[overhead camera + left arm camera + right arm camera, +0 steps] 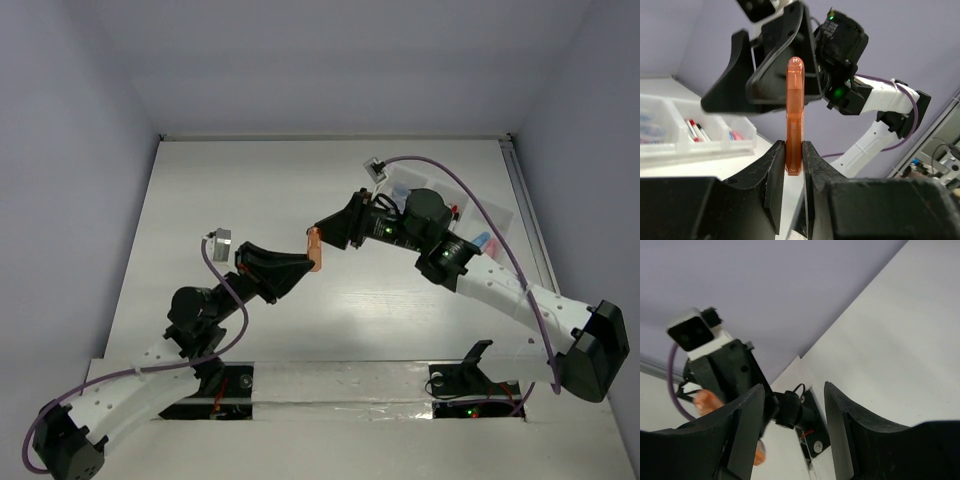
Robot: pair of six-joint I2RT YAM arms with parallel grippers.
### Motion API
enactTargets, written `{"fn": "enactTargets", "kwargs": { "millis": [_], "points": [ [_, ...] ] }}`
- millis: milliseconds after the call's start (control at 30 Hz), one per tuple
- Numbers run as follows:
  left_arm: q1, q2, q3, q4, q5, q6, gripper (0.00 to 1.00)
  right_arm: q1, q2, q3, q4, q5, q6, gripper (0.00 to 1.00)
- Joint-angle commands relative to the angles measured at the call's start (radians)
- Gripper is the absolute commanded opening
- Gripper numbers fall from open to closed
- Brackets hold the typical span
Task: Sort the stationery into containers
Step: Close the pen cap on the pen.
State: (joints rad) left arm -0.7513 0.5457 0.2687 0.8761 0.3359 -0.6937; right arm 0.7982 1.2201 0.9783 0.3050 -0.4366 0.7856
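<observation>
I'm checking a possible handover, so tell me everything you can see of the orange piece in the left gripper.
The orange piece is a short, chunky bar of translucent orange plastic with a rounded top end. It stands upright in the air over the white table, its lower end clamped between the fingers of the left gripper. The open right gripper sits close by its upper half; whether they touch cannot be told.
</observation>
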Motion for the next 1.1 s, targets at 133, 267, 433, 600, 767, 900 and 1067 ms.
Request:
{"fn": "enactTargets", "kwargs": {
  "millis": [133, 267, 433, 600, 767, 900, 1067],
  "points": [
    [-0.003, -0.012, 0.156, 0.023, -0.001, 0.134, 0.0, -0.002, -0.048, 0.128, -0.139, 0.029, -0.117, 0.59],
    [-0.003, 0.008, 0.17, 0.04, 0.005, 0.143, 0.0, -0.002, -0.073, 0.155, -0.22, 0.09, -0.154, 0.6],
    [-0.003, 0.0, 0.164, 0.034, 0.015, 0.129, 0.0, -0.002, -0.151, 0.183, -0.299, 0.26, -0.248, 0.61],
    [-0.003, -0.013, 0.124, 0.059, 0.018, 0.08, 0.0, -0.002, -0.191, 0.23, -0.282, 0.13, -0.309, 0.7],
    [-0.003, 0.008, 0.072, 0.124, 0.029, 0.008, 0.0, -0.002, -0.157, 0.201, -0.19, -0.034, -0.29, 0.78],
    [-0.003, 0.043, 0.041, 0.191, 0.044, -0.049, 0.0, -0.002, -0.137, 0.164, -0.076, -0.122, -0.261, 0.8],
    [-0.003, 0.062, 0.027, 0.238, 0.061, -0.075, 0.0, -0.002, -0.082, 0.178, -0.054, -0.162, -0.23, 0.77]
  ]
}}
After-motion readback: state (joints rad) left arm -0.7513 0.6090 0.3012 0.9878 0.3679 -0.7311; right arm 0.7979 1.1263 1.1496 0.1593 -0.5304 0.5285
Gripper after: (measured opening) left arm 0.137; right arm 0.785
